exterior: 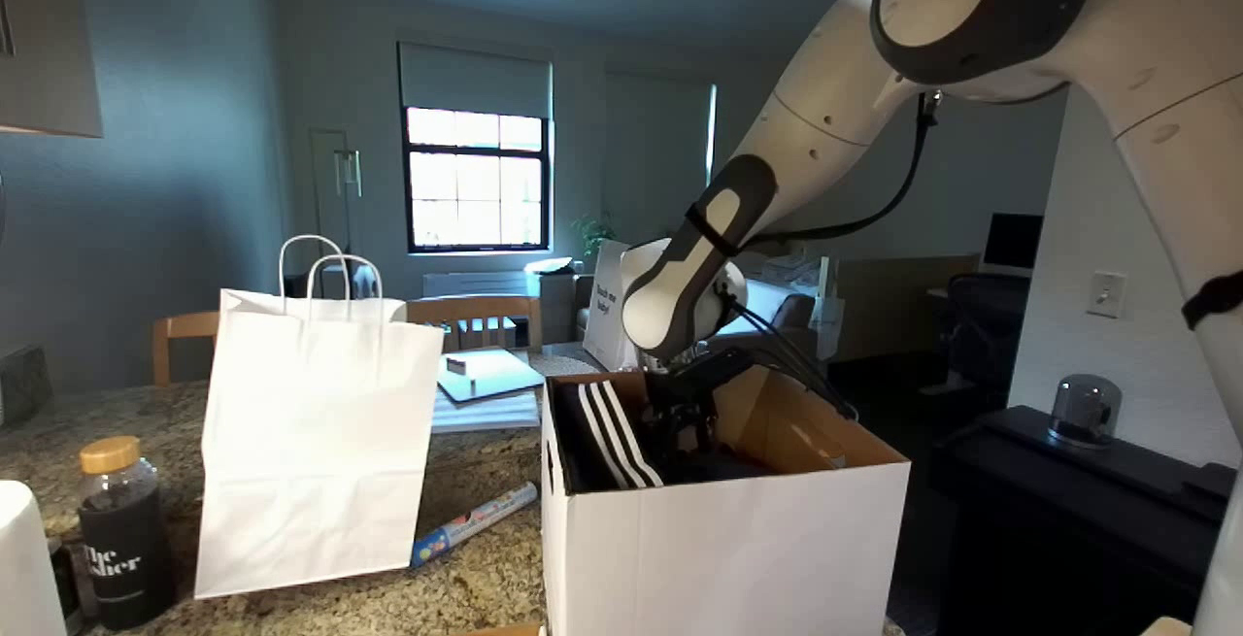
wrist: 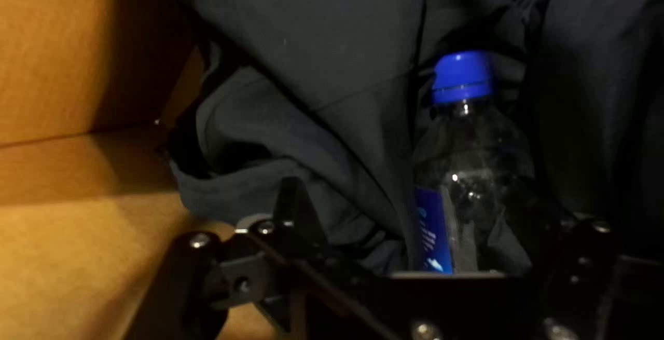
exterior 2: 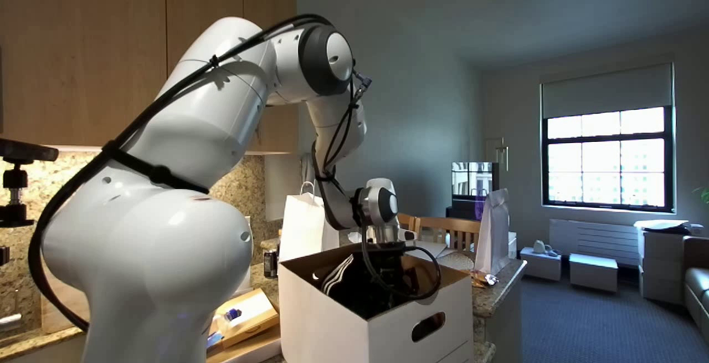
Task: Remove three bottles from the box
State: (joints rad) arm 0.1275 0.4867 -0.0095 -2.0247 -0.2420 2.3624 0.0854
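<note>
1 blue-capped bottle point(wrist: 469, 168) shows between the parted fingers point(wrist: 298, 215) of the gripper point(wrist: 436, 205).

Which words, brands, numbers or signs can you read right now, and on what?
"The …sher", partial: black bottle with round wooden cap.
"touch me baby!", apparently: tall white paper bag beyond the white cardboard box.
Too blurred: blue label on clear plastic bottle with blue cap.
Too small: print on slim blue-and-white tube.
</note>
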